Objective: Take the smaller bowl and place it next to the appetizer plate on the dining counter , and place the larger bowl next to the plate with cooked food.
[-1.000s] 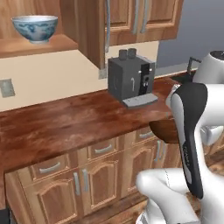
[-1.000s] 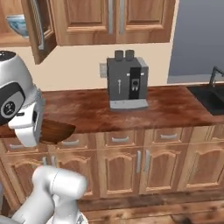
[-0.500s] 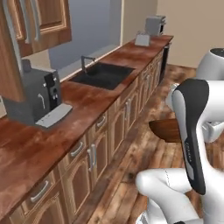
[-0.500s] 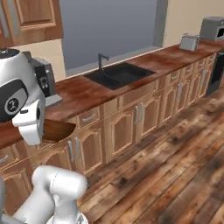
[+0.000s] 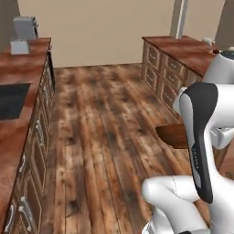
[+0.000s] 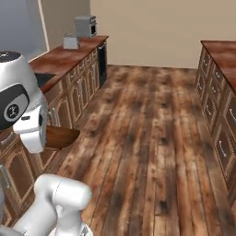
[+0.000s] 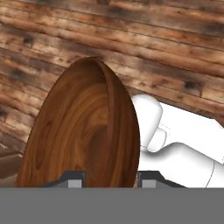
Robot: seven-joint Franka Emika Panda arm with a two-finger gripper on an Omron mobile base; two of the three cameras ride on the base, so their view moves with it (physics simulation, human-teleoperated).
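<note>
The smaller bowl [image 7: 83,131], dark brown and wooden-looking, is held upright between the fingertips of my gripper [image 7: 109,178], which is shut on its rim. From the base cameras the bowl [image 5: 171,135] [image 6: 60,137] juts out level from behind my white forearm, held above the plank floor. The larger bowl is out of view; of the plates, only a little food shows on the right counter, beside my arm. A reddish wood counter with drawers [image 5: 183,50] [image 6: 223,50] stands on the right; I cannot tell whether it is the dining counter.
On the left runs the cabinet counter [image 6: 64,57] with a dark sink [image 5: 9,98] and a toaster [image 5: 23,29] at its far end. Wide wooden floor [image 6: 147,120] lies between the two counters, up to a plain beige wall.
The whole picture has swung as the base turned: the coffee machine has left the views, and the floor and right counter have come in. The bowl has stayed in the gripper.
</note>
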